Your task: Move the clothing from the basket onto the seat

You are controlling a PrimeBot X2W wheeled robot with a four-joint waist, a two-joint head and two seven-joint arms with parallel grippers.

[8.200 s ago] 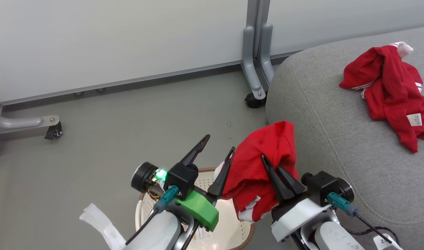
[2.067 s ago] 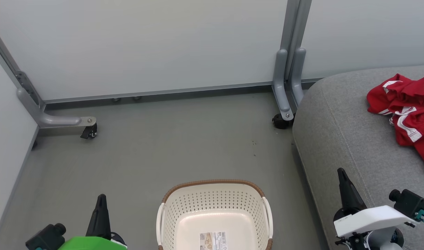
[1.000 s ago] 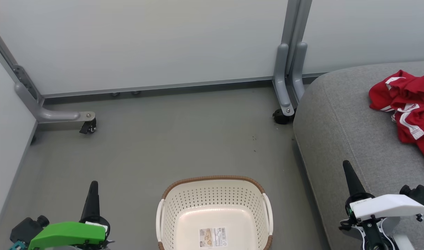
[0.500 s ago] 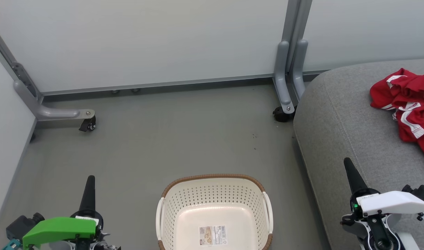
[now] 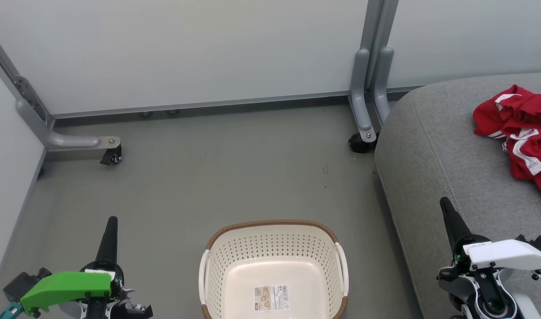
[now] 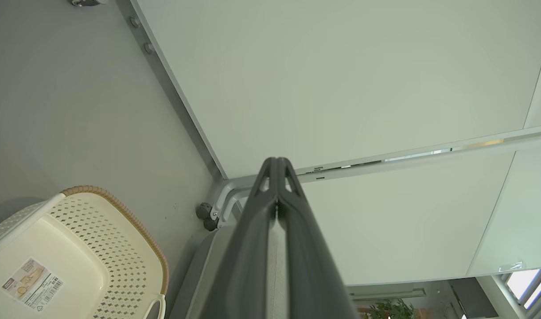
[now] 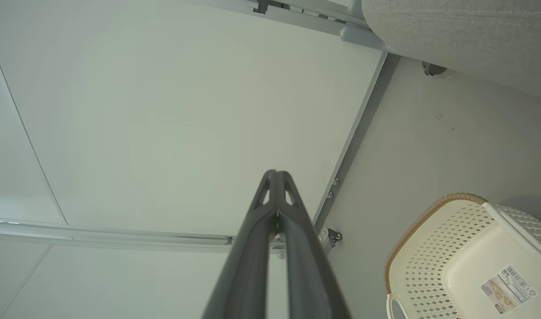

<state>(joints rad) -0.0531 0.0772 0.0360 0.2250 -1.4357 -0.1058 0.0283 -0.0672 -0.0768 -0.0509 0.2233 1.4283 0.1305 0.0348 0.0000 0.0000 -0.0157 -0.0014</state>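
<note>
The soft red clothing with white stripes lies on the big grey cloth seat, nearest the right jaws. The holey cream plastic basket sits empty. Both jaws are pressed together.

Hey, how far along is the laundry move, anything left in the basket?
Done, it seems: the basket holds just its paper label, and the red clothing lies on the seat, running off the picture's right edge, so I cannot count the garments. In hand: nothing; the left gripper and right gripper flank the basket, fingers shut and empty. Left: apparently nothing to move.
</note>
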